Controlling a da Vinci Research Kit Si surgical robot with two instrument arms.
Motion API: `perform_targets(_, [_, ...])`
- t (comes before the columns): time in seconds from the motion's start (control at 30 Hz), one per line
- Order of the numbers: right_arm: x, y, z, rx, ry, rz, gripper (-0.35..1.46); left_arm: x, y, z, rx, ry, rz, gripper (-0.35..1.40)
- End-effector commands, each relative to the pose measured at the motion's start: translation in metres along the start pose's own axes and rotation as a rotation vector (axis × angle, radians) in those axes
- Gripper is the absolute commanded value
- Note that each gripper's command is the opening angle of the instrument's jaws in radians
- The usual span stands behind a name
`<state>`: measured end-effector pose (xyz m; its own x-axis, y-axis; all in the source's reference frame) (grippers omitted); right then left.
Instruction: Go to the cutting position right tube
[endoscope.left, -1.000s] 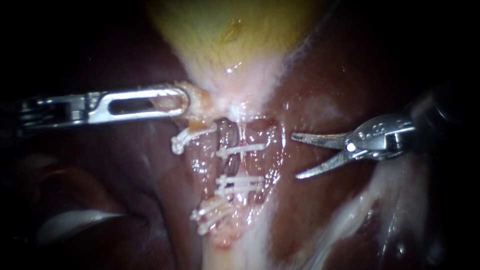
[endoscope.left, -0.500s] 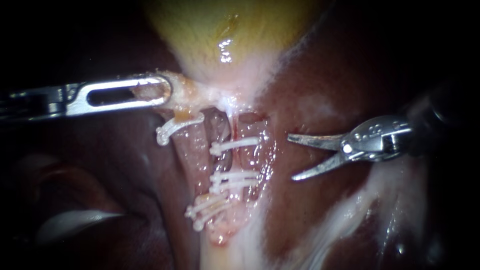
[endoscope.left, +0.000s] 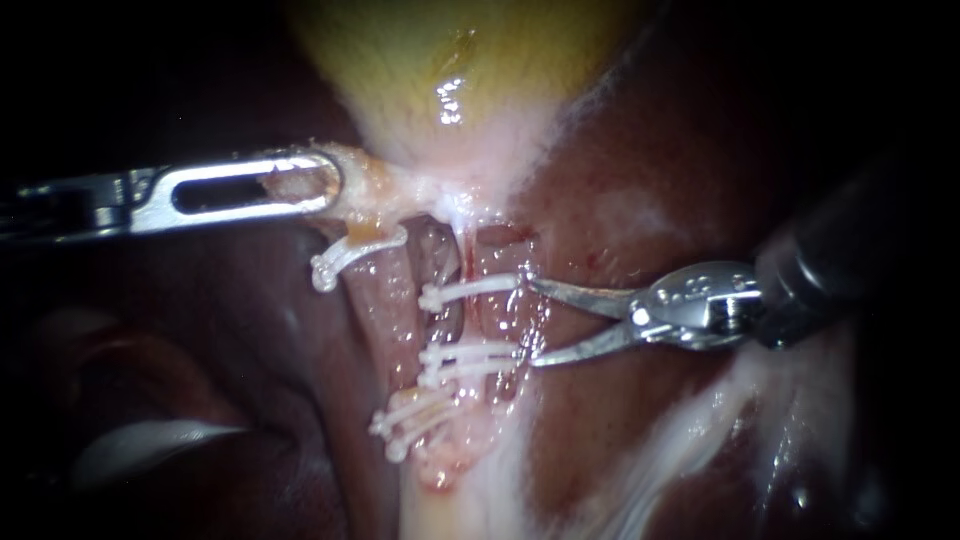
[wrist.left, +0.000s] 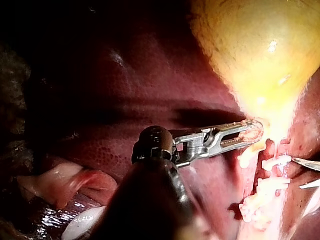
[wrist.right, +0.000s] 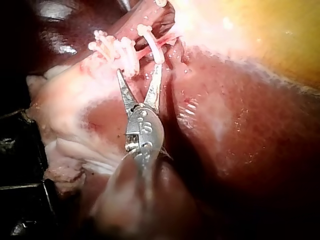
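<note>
- Our right instrument (endoscope.left: 532, 321) comes in from 3 o'clock. Its 2 slim curved blades stand apart in a moderate V and grip nothing.
- The upper blade tip lies at the 3 o'clock end of the upper clip (endoscope.left: 470, 291). The lower tip lies at the same end of the lower pair of clips (endoscope.left: 468, 361). We cannot tell whether either tip touches.
- The right tube (endoscope.left: 488, 320) runs from 12 to 6 o'clock near the centre of the endoscope view. Its bare stretch between the upper clip and the lower pair of clips faces the gap of the blades, just ahead of the tips and not between them.
- Our left instrument (endoscope.left: 325, 185) comes in from 9 o'clock. Its slotted jaws are clamped on pale tissue at the neck of the gallbladder (endoscope.left: 450, 60), at 11 o'clock from the tube.
- The dark red liver (endoscope.left: 650, 180) lies under the right instrument.
</note>
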<state>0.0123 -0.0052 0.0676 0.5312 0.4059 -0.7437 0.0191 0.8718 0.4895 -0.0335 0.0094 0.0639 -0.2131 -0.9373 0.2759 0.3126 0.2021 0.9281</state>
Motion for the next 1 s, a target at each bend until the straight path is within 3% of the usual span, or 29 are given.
perform_targets(0.03, [-0.0001, 0.0, 0.0004, 0.008, -0.003, 0.006, 1.44, 0.0, 0.0, 0.0001, 0.0, 0.0, 0.0, -0.35])
perform_targets(0.47, [-0.0016, 0.0003, 0.0044, 0.073, -0.029, 0.104, 1.42, 0.0001, 0.0, 0.0001, -0.001, -0.001, 0.0, -0.35])
perform_targets(1.0, [-0.0009, 0.0012, 0.007, 0.124, -0.011, 0.137, 1.42, 0.0002, 0.0, 0.0001, -0.001, -0.001, 0.001, -0.35])
